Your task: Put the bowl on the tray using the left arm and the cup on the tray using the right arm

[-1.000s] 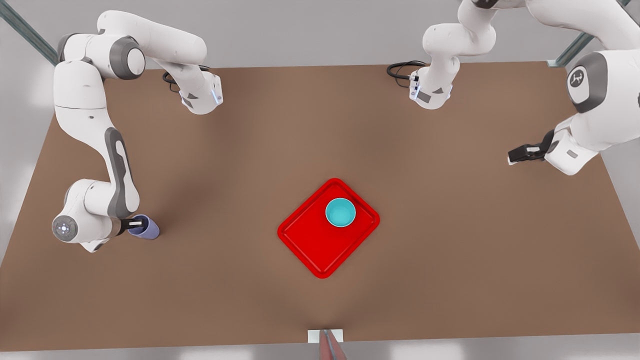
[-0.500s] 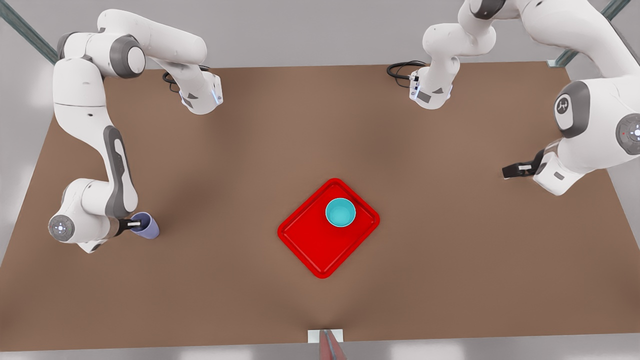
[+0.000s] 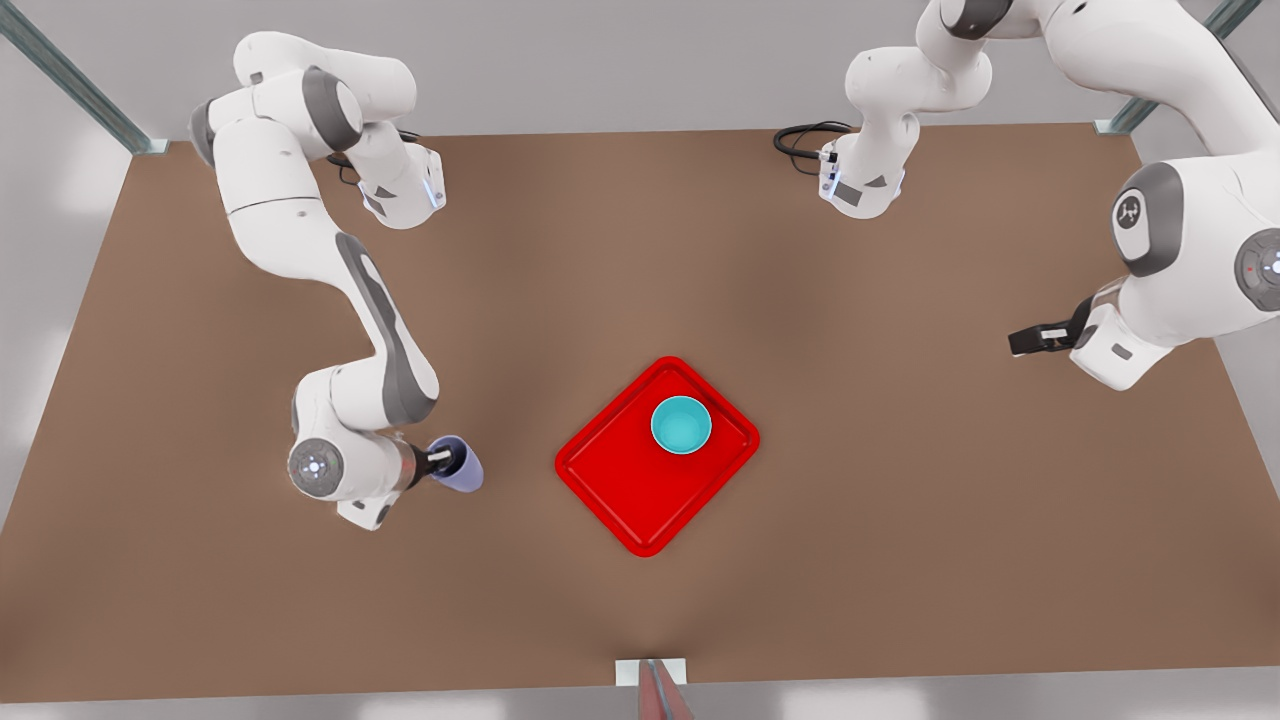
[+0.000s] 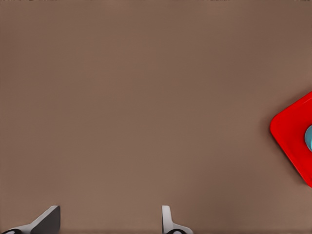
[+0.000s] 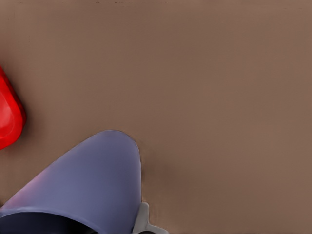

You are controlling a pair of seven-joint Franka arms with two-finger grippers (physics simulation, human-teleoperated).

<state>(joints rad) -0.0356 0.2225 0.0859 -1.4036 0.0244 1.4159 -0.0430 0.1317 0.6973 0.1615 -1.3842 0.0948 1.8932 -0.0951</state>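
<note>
The teal bowl (image 3: 681, 424) sits inside the red tray (image 3: 630, 490), in the corner toward the far side. My right gripper (image 3: 440, 461) is on the front view's left, shut on the lavender cup (image 3: 460, 467), which it holds tilted a short way from the tray's edge. In the right wrist view the cup (image 5: 87, 185) is close up, with one of the fingers (image 5: 143, 220) beside it and a tray corner (image 5: 9, 117) beyond. My left gripper (image 3: 1030, 340) waits open at the front view's right, its wrist view showing the gripper (image 4: 107, 222), the tray (image 4: 292, 136) and the bowl's edge (image 4: 309, 137).
The brown table (image 3: 900, 520) carries the tray near its middle. Both arm bases (image 3: 400, 190) stand along the far edge with black cables. A small white bracket (image 3: 650, 672) is fixed at the near edge.
My right arm has carried the cup a long way toward the tray, to the front view's right. The left arm has hardly shifted. Bowl and tray have not moved.
</note>
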